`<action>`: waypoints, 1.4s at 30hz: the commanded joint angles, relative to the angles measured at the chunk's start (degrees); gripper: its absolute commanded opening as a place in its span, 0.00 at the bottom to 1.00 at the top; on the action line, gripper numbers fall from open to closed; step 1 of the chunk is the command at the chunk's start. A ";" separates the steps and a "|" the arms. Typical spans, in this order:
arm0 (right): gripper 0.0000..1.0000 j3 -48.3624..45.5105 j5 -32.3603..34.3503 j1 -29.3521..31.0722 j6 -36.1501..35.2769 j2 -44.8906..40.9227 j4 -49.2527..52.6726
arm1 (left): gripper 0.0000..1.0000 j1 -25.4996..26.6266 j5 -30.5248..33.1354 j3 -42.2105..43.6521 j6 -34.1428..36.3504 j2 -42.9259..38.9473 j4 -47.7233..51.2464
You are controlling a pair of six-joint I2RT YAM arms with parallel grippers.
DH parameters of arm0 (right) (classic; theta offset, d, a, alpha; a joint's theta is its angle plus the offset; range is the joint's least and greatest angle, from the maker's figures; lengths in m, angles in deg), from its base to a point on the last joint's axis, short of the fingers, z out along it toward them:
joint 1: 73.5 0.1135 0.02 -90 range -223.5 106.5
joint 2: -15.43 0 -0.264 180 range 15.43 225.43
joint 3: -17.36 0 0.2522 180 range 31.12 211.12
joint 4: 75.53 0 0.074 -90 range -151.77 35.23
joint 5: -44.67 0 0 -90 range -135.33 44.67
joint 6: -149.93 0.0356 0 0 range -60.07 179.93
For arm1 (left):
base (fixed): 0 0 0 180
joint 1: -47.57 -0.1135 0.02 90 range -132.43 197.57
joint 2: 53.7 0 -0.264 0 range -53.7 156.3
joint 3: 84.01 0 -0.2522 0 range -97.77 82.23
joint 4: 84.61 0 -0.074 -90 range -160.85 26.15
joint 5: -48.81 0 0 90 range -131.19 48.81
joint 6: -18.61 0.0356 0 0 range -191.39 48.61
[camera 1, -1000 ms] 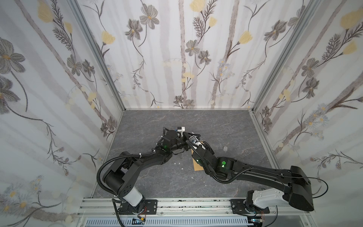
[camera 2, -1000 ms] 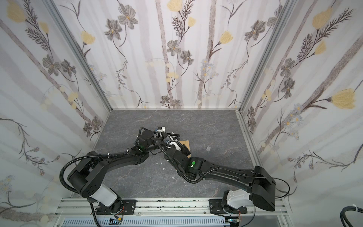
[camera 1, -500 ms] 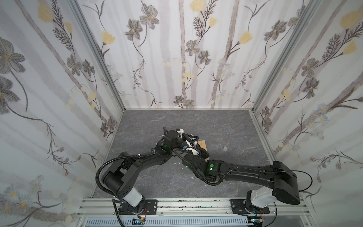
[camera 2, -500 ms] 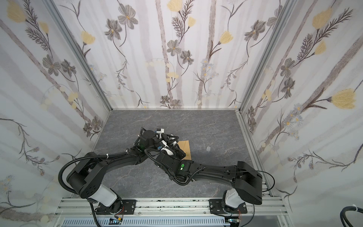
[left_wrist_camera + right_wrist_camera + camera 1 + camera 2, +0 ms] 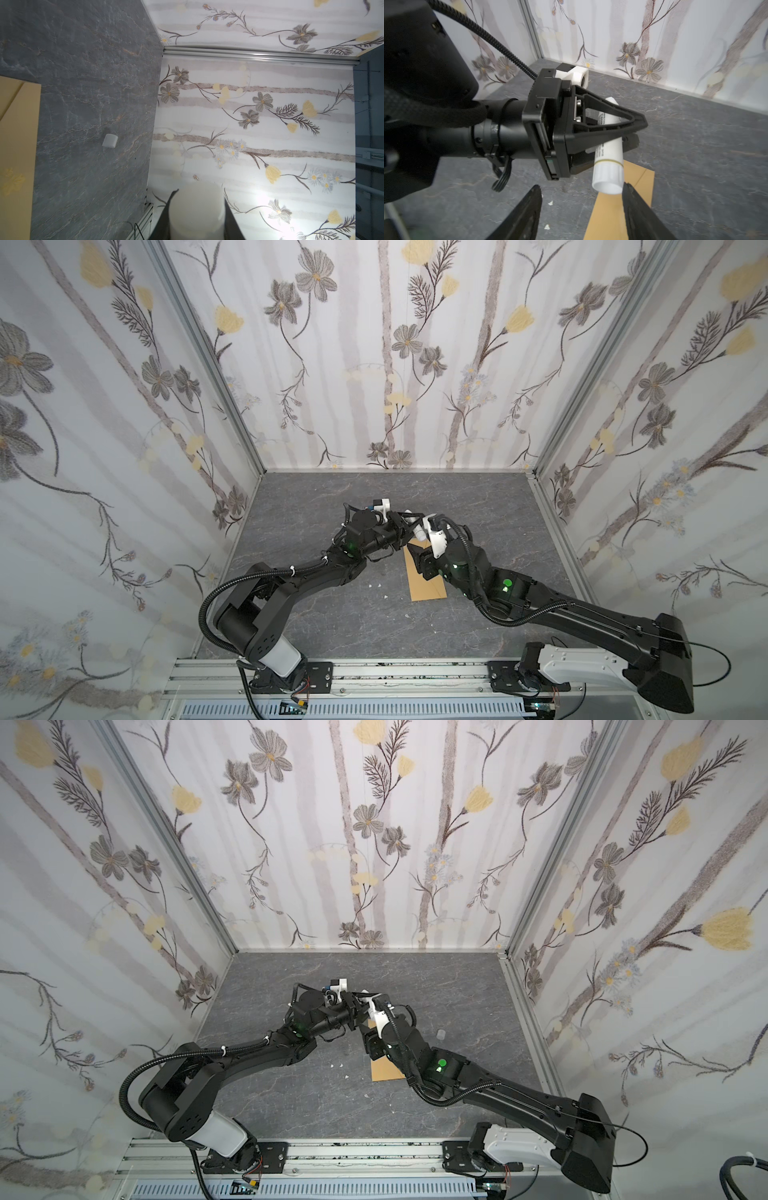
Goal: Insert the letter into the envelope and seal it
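Holding 1 tube [image 5: 608,164] in L pincer [image 5: 631,131], R pincer [image 5: 581,199] wide open over 1 envelope [image 5: 424,588].

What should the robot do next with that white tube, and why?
Probably the right gripper should close on the near end of the tube. It is open, with the end of the white tube between its fingers, while the left gripper is shut on the tube above the envelope. Gripping that end would likely let both arms work the tube before it is used on the envelope.
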 commanded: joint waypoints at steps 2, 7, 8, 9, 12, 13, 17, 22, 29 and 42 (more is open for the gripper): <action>0.66 -5.94 -15.80 -5.34 14.68 -4.20 -13.85 | 0.00 -0.15 4.34 -1.33 0.18 0.86 -4.38; 0.68 -10.24 -18.35 -8.75 22.00 -5.67 -21.43 | 0.00 0.23 6.80 -1.71 0.16 1.28 -5.04; 0.68 -10.97 -17.82 -9.19 23.31 -5.86 -22.82 | 0.00 0.23 7.05 -1.80 0.20 1.44 -5.17; 0.68 -11.54 -17.58 -9.66 24.29 -5.81 -23.77 | 0.00 0.41 7.32 -1.80 0.21 1.50 -5.26; 0.68 -12.12 -17.86 -10.47 26.75 -4.60 -26.03 | 0.00 1.00 8.32 -1.79 0.03 1.67 -5.77; 0.68 -12.10 -17.55 -10.45 27.43 -4.07 -26.29 | 0.00 1.13 8.52 -1.77 -0.15 1.76 -5.96; 0.68 -13.21 -16.31 -13.20 30.50 -3.32 -27.69 | 0.00 1.56 9.49 -1.58 -0.67 1.63 -7.08; 0.67 -15.05 -16.24 -15.08 34.36 -2.08 -30.57 | 0.00 2.13 11.03 -1.19 -1.14 1.24 -8.54; 0.53 -15.15 -18.86 -16.34 36.50 0.61 -35.37 | 0.00 2.98 11.62 -1.05 -2.14 2.14 -10.25; 0.37 -13.87 -21.79 -16.69 37.21 3.53 -37.77 | 0.00 3.66 11.39 -1.27 -4.10 4.20 -12.69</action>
